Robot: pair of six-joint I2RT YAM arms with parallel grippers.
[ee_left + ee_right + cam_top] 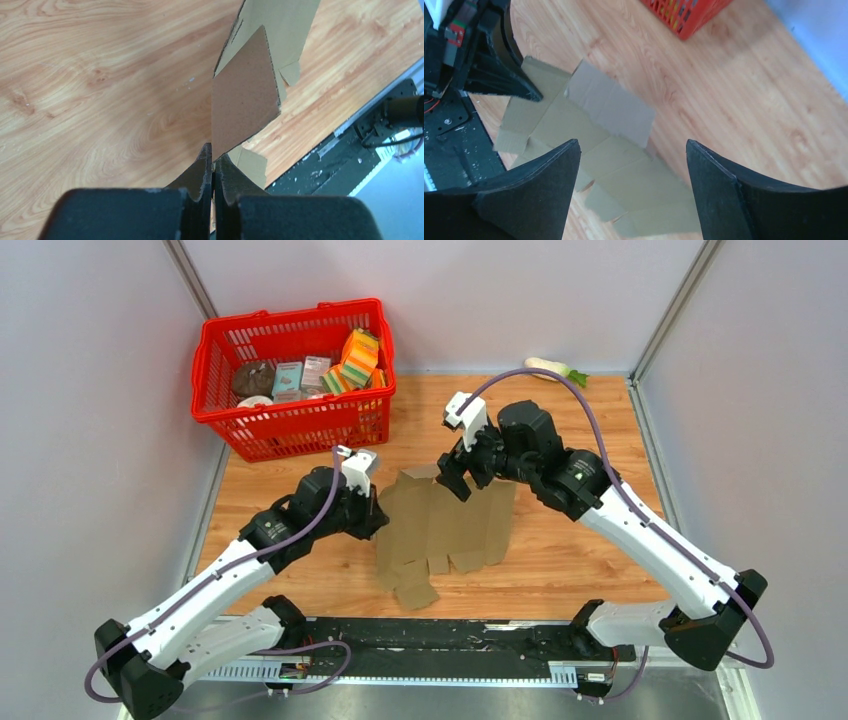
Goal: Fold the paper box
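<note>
While my two arms reach out from the black rail (450, 638) at the near edge, the paper box (445, 525) lies in the middle of the wooden table (590, 550). It is mostly flat, a brown sheet with little flaps and tabs. My left gripper (212, 150) is pinched tight on the sheet's left side flap, and that flap tilts up off the wood. I think I hold it this way to bend it along its crease, the first fold of a wall. My right gripper (631, 144) hangs over the far part of the sheet with its jaws spread wide and nothing in them. I guess it is there to press the sheet down or take the next flap. Farther back on the left sits a red basket (300, 430) with groceries, and a white vegetable (553, 368) lies by the far wall.

I cannot see how much flap is inside the left jaws, since the fingers cover it. The right fingers do not touch the cardboard.
</note>
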